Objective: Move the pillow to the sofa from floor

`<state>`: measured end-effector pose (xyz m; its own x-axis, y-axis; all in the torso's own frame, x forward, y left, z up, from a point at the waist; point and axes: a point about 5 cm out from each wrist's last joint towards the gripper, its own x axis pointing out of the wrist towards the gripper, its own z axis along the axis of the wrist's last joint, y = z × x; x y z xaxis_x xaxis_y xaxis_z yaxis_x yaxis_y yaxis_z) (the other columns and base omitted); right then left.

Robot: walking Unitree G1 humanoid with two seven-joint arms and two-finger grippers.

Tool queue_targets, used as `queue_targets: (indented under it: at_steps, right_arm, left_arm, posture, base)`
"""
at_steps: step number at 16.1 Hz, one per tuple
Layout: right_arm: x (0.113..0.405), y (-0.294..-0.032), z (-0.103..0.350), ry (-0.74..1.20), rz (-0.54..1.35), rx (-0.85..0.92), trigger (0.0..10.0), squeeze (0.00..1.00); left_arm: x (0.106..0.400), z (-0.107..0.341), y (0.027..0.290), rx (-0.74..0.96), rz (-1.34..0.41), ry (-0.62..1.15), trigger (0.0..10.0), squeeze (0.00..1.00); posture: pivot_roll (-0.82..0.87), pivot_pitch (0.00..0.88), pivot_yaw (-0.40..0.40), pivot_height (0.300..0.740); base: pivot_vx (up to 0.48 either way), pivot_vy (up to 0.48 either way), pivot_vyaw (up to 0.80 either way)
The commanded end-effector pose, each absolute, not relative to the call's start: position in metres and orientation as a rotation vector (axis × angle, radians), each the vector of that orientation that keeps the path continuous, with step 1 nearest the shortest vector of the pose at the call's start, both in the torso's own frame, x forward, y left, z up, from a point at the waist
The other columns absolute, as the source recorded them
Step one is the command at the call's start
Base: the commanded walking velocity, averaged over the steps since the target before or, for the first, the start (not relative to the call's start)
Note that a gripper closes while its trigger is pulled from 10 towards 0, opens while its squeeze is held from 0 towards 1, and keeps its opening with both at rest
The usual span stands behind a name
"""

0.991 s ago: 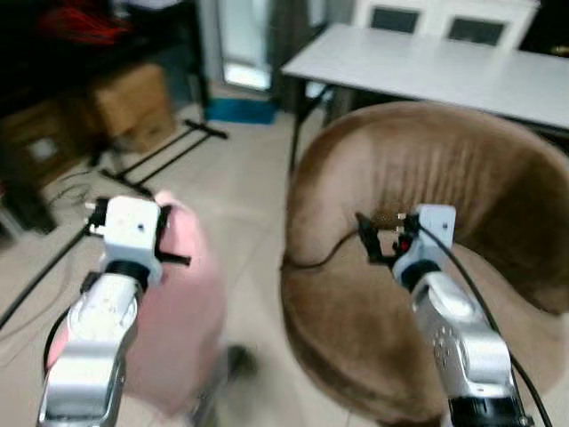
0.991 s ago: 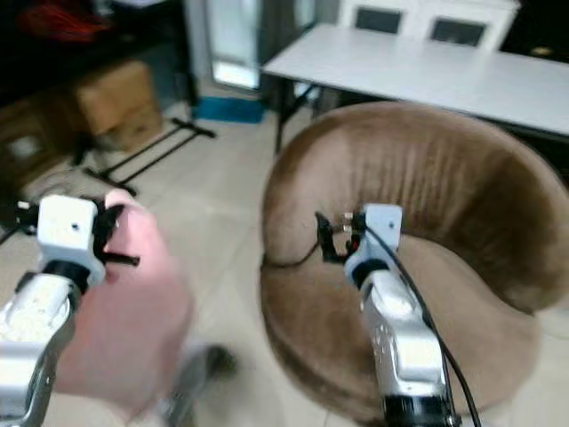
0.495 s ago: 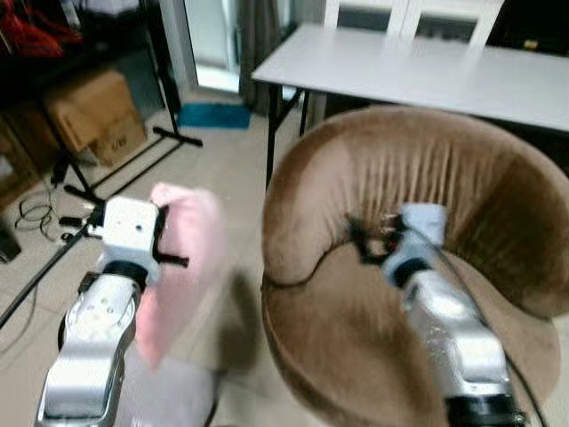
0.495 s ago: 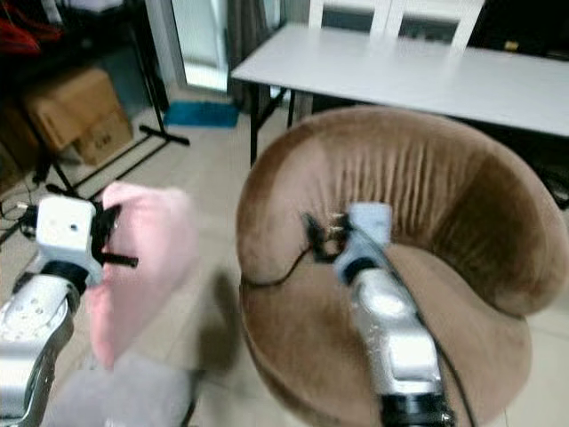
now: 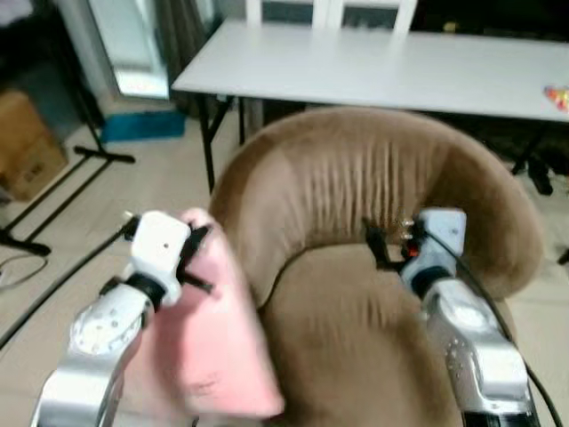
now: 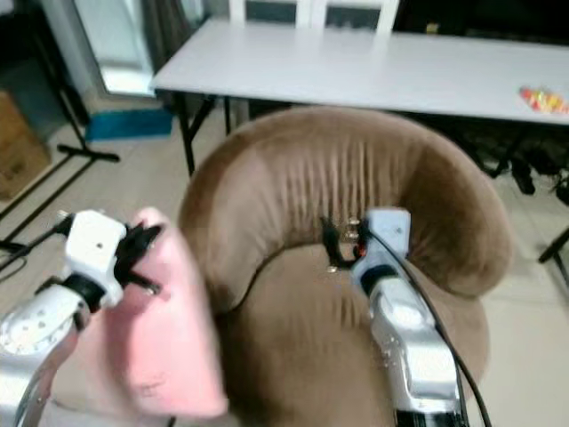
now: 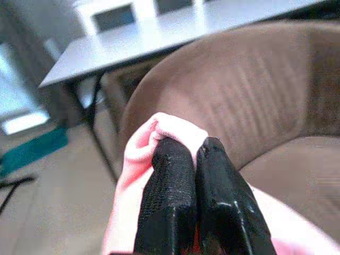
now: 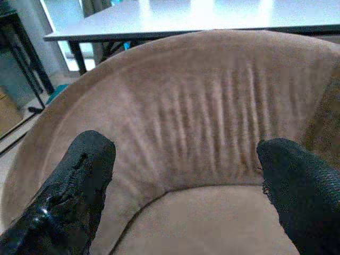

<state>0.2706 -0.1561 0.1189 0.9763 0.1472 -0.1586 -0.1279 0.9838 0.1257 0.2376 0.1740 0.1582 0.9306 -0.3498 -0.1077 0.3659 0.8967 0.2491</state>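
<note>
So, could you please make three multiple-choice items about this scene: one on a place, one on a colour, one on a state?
1. Where is the soft pink pillow?
A. on the white table
B. hanging at the round brown velvet sofa's left side
C. flat on the seat

2. What colour is the long table behind the sofa?
A. white
B. black
C. green

3. How are the right hand's fingers?
A. shut on the pillow
B. shut on nothing
C. spread open

Answers: 1 B, the left hand pinches the pillow's edge beside the sofa; 2 A, its top is pale white; 3 C, the right wrist view shows the sofa back between the fingers.
</note>
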Motion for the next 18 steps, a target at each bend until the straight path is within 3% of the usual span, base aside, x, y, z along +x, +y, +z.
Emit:
queue_targets:
  at_steps: [1,11,18]
  right_arm:
    - [0.271,-0.144,0.126,0.143,0.182,0.125,10.0,0.0]
    - [0.26,-0.151,0.128,0.143,0.154,0.122,10.0,0.0]
    - [0.26,-0.168,0.132,0.155,0.105,0.075,10.0,0.0]
  left_arm:
    - [0.234,0.163,0.174,0.261,-0.419,0.044,10.0,0.0]
    - [0.249,0.166,0.163,0.251,-0.569,0.043,10.0,0.0]
    - [0.324,0.198,0.089,0.161,-0.844,-0.115,10.0,0.0]
  posture:
    - [0.04,0.0,0.029,0.74]
    - [-0.01,0.0,0.053,0.74]
    - [-0.07,0.0,0.051,0.74]
  base:
    - [0.0,0.0,0.0]
    - [0.0,0.0,0.0]
    - [0.0,0.0,0.0]
